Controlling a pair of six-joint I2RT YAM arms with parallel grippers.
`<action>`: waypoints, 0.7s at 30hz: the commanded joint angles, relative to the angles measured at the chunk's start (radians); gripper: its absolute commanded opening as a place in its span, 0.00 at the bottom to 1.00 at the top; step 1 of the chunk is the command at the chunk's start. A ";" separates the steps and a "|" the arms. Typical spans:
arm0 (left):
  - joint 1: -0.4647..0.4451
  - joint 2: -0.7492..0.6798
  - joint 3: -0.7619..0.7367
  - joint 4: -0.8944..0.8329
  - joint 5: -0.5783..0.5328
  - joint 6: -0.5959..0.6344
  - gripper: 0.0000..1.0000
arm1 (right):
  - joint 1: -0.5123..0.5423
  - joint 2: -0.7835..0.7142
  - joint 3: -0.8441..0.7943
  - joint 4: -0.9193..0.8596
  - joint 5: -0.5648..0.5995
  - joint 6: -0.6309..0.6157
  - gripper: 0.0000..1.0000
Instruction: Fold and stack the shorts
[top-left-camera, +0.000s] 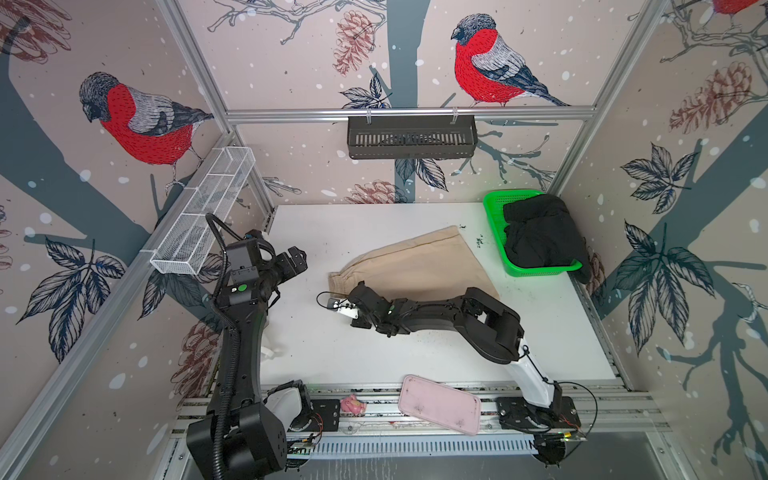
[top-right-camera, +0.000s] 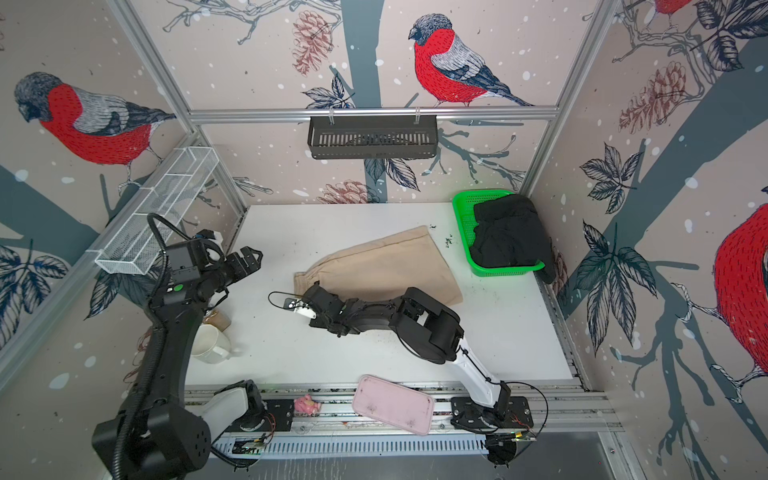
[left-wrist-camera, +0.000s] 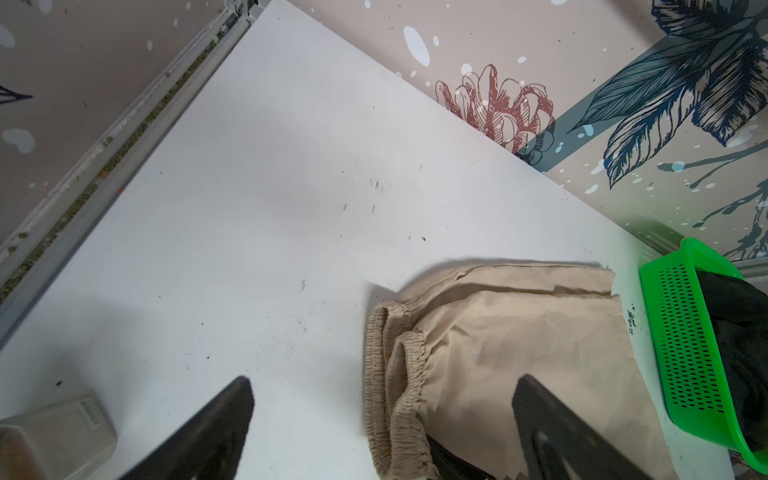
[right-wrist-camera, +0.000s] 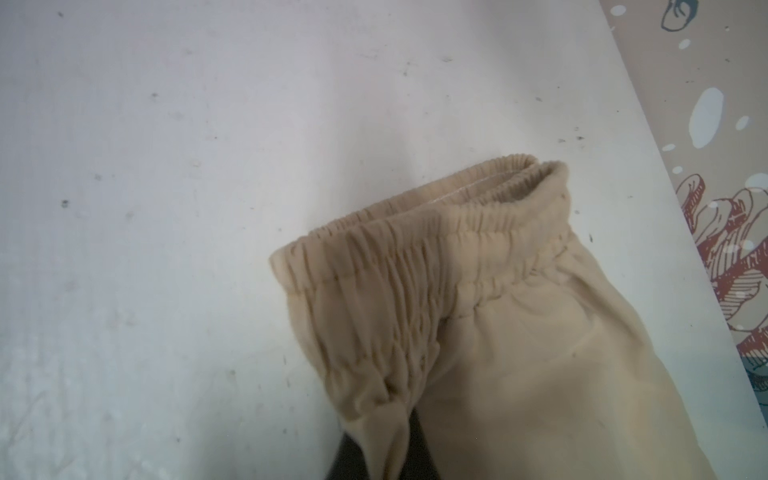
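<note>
The beige shorts (top-left-camera: 419, 259) lie flat in the middle of the white table (top-left-camera: 332, 353), elastic waistband toward the left. My right gripper (top-left-camera: 356, 294) is low at the near corner of that waistband. In the right wrist view the gathered band (right-wrist-camera: 415, 266) is pinched between the shut jaws of the right gripper (right-wrist-camera: 384, 451). The black shorts (top-left-camera: 540, 237) lie crumpled in the green basket (top-left-camera: 495, 226) at the back right. My left gripper (top-left-camera: 297, 259) hovers open left of the beige shorts, touching nothing; its fingers (left-wrist-camera: 224, 424) show in the left wrist view above the waistband (left-wrist-camera: 395, 374).
A white mug (top-right-camera: 210, 343) and a small jar (top-right-camera: 218, 319) stand at the table's left edge under the left arm. A pink tray (top-left-camera: 438, 405) and a small pink toy (top-left-camera: 352, 405) rest on the front rail. A white wire basket (top-left-camera: 203, 212) and a black shelf (top-left-camera: 411, 137) hang on the walls.
</note>
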 joint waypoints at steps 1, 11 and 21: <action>0.001 -0.007 -0.034 0.038 0.052 -0.035 0.97 | -0.016 -0.046 -0.060 0.154 -0.073 0.110 0.01; 0.001 0.022 -0.205 0.178 0.230 -0.178 0.97 | -0.036 -0.084 -0.171 0.308 -0.130 0.198 0.01; -0.024 0.084 -0.342 0.399 0.332 -0.295 0.97 | -0.034 -0.078 -0.191 0.338 -0.126 0.197 0.01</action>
